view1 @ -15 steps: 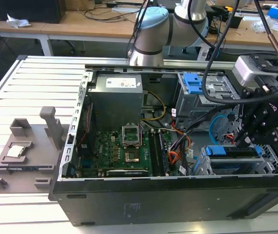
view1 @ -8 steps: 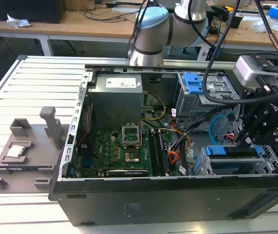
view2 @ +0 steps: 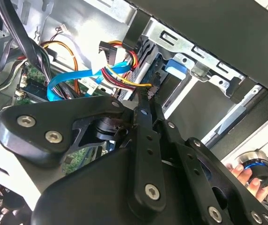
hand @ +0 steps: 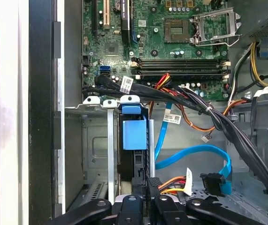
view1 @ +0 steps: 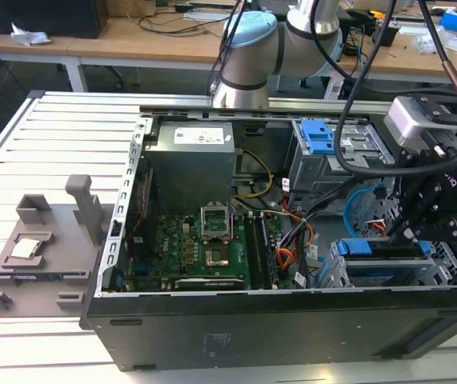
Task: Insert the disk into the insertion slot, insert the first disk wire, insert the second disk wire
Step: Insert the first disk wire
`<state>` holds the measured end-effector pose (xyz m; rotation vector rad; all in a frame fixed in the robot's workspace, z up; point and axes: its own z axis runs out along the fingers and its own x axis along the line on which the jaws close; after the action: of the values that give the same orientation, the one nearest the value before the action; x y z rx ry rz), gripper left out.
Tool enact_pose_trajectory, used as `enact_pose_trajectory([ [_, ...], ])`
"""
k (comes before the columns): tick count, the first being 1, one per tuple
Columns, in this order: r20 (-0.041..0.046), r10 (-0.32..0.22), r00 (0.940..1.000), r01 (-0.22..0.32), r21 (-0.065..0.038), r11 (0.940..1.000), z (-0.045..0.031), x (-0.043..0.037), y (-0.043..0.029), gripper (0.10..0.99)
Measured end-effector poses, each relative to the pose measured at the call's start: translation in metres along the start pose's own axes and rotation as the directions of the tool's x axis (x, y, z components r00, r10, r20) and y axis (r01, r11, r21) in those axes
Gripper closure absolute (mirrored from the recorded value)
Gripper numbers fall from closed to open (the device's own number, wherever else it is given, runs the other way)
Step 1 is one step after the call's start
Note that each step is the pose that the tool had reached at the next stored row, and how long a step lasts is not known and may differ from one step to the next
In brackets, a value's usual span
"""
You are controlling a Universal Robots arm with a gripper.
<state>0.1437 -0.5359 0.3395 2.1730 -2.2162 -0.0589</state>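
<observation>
We've got the drive (hand: pixel 134 135) seated in its cage (view1: pixel 450 268), so our gripper (view2: pixel 149 95) pinches the coloured wires (hand: pixel 172 183) at their plug, right behind it. The blue cable (hand: pixel 195 152) waits loose.

Silver arm (view1: pixel 312 24) with rounded pale blue joint caps (view1: pixel 248 36), black cables (view1: pixel 348 96) looping alongside. Grey box (view1: pixel 416 120) at the wrist, perhaps a camera. The gripper (view2: pixel 149 96) is matt black linked bars studded with silver screw heads (view2: pixel 54 136).
</observation>
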Motion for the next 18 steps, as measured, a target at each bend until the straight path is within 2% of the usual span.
enact_pose_trajectory([
  [4,0.0002,0.000,1.0000,0.000,0.000,1.0000,0.0033,0.0000,-0.0024,0.925],
  [8,0.0001,0.000,1.0000,0.000,0.000,1.0000,0.0035,0.0000,-0.0028,0.925],
  [9,0.0023,0.000,1.0000,0.000,0.000,1.0000,0.0044,-0.0001,-0.0030,0.925],
  [10,0.0022,0.000,1.0000,0.000,0.000,1.0000,0.0046,-0.0001,-0.0031,0.914],
  [11,0.0005,0.000,1.0000,0.000,0.000,1.0000,0.0037,-0.0001,-0.0031,0.851],
  [14,0.0003,0.000,1.0000,0.000,0.000,1.0000,-0.0217,-0.0003,-0.0017,0.851],
  [18,0.0002,0.000,1.0000,0.000,0.000,1.0000,-0.0410,-0.0047,-0.0006,0.851],
])
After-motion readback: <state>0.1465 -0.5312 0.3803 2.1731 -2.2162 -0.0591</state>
